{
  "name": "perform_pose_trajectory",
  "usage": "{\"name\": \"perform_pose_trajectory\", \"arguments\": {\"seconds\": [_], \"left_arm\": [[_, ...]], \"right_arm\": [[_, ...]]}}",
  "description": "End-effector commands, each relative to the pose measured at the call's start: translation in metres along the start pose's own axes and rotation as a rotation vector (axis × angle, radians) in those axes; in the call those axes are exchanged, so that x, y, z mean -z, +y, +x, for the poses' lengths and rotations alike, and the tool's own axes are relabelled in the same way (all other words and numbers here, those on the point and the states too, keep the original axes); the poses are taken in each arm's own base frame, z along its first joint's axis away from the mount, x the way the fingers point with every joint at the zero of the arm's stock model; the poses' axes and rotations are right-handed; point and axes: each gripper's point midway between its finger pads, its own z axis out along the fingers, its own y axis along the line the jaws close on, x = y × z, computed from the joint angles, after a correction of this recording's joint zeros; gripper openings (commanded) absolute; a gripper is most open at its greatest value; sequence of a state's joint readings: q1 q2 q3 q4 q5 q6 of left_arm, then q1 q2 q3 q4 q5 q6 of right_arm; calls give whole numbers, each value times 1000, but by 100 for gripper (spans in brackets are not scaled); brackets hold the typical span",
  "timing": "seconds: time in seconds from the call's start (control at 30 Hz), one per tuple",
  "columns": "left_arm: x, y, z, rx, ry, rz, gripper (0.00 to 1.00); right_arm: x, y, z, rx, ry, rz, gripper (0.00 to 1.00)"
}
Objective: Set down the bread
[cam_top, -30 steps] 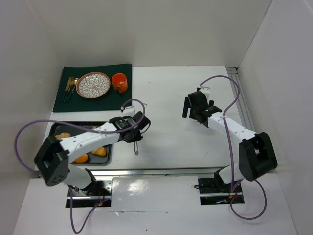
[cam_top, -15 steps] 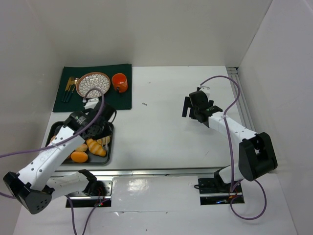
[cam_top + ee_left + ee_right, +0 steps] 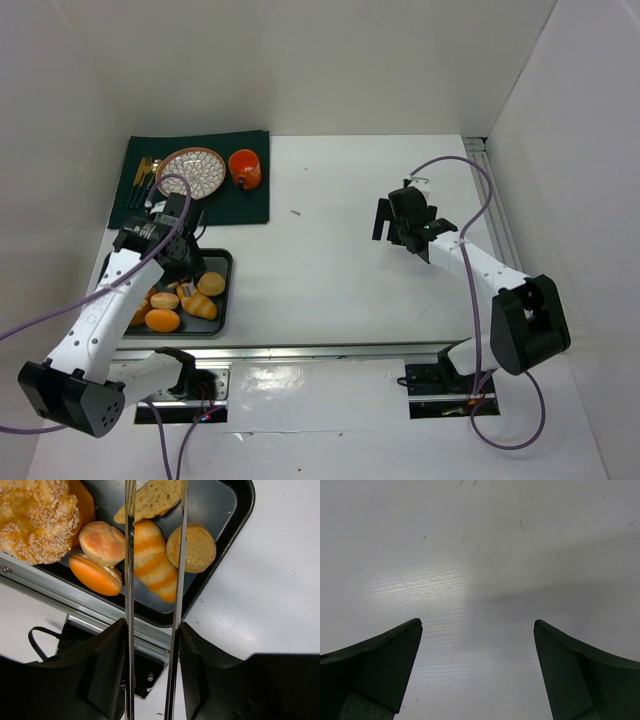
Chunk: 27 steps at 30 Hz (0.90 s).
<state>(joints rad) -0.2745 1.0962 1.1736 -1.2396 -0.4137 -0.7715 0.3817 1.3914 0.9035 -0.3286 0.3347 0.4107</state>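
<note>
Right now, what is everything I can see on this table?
table: one, white, underneath.
mat: one, green, far left.
plate: one, patterned, on the mat.
cup: one, orange, beside the plate.
cutlery: few pieces, gold and dark, left of plate.
tray: one, black, near left.
bread: about seven pieces, golden, in tray.
tongs: one pair, silver, over the tray.
left gripper: one, black, holding tongs.
right gripper: one, black, open over table.

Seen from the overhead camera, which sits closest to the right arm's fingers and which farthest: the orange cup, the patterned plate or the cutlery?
1. Orange cup, at the right end of the green mat: nearest.
2. Patterned plate, mid-mat, just left of the cup.
3. Cutlery, at the mat's left end: farthest.
</note>
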Motion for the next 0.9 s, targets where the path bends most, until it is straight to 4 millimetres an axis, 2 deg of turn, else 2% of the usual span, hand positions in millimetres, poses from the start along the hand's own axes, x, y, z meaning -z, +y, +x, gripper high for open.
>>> {"name": "perform_pose_trajectory", "arguments": {"seconds": [0.0, 0.3, 0.47, 0.87], "left_arm": [[-7, 0, -14, -37, -14, -9, 56], [-21, -12, -4, -86, 34, 32, 59], [-30, -10, -4, -79, 40, -10, 59], [-46, -6, 3, -69, 112, -97, 61]], "right_arm": [[6, 4, -19, -29, -77, -29, 100], [8, 2, -22, -37, -82, -34, 100], [5, 3, -15, -40, -61, -37, 100], [7, 4, -17, -43, -65, -49, 100]]}}
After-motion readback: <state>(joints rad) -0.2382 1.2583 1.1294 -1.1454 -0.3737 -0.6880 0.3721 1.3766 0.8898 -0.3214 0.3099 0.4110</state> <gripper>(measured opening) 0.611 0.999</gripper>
